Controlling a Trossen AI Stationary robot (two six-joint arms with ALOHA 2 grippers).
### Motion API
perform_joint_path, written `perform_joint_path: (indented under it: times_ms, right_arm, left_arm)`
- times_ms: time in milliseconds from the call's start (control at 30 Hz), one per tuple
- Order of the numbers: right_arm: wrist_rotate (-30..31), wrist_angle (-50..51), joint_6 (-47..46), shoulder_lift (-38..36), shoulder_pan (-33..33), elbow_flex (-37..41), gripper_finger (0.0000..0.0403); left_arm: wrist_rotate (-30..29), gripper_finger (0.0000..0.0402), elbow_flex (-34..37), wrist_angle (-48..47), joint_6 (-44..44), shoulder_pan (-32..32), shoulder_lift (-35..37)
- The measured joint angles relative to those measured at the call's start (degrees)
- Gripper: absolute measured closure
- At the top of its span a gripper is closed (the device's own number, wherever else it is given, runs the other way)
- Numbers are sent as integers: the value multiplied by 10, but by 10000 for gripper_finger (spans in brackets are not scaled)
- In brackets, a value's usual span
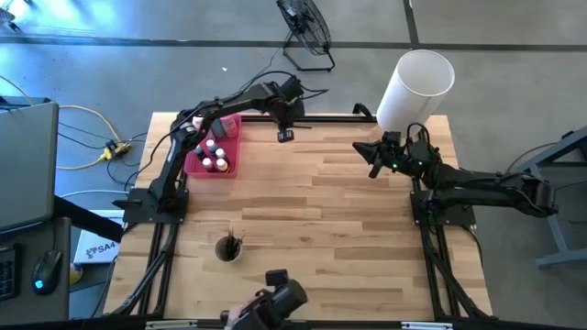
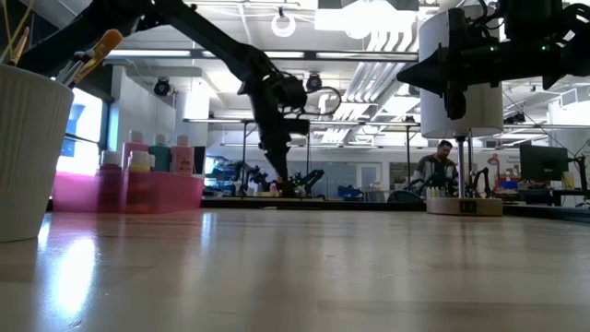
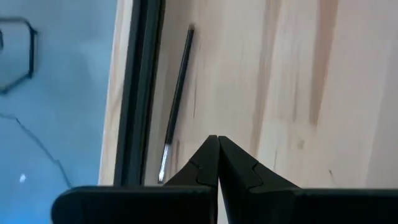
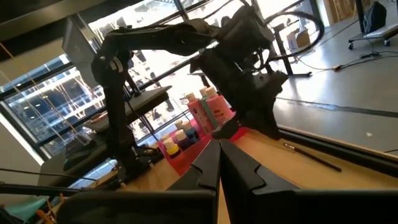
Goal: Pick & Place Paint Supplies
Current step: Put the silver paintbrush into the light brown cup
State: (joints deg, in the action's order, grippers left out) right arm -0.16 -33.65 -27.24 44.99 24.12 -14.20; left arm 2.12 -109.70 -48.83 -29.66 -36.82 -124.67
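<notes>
A thin dark-handled brush (image 3: 178, 99) lies flat on the wood along the table's far edge; the right wrist view shows the brush (image 4: 311, 157) too. My left gripper (image 1: 285, 136) is shut and points steeply down just beside the brush's metal end, with nothing between its fingers. The pink tray (image 1: 229, 165) at the far left holds pink and teal squeeze bottles (image 2: 159, 152) and small capped paint pots (image 1: 214, 158), all standing upright. My right gripper (image 1: 374, 158) is shut and level at the far right, with nothing in it.
A big white cylinder (image 1: 417, 84) stands at the far right corner, behind my right gripper. A white ribbed cup (image 2: 29, 152) with brushes in it stands near the front left. A dark device (image 1: 280, 295) sits at the near edge. A black rail (image 3: 138, 93) borders the far edge.
</notes>
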Motion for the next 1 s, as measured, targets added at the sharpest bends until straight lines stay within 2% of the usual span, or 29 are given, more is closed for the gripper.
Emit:
perform_joint_path:
  times_ms: [133, 300, 467, 633, 800, 1000]
  right_arm:
    - [0, 0, 0, 0, 0, 0, 401]
    - [0, 1, 4, 0, 0, 0, 401]
    - [-10, 1, 29, 0, 0, 0, 401]
    - [-20, 1, 33, 0, 0, 0, 401]
    - [-30, 1, 35, 0, 0, 0, 401]
    - [-38, 1, 50, 0, 0, 0, 401]
  left_arm:
    - [-17, 402, 0, -23, 1, -10, -4]
    - [-77, 402, 0, -1, 44, -15, -8]
    - [-75, 392, -1, -4, 7, -13, -8]
    - [-63, 353, -1, -7, -57, -6, -8]
    - [-40, 323, -1, -8, -60, -7, -18]
    - [-46, 318, 0, -11, -44, -10, -29]
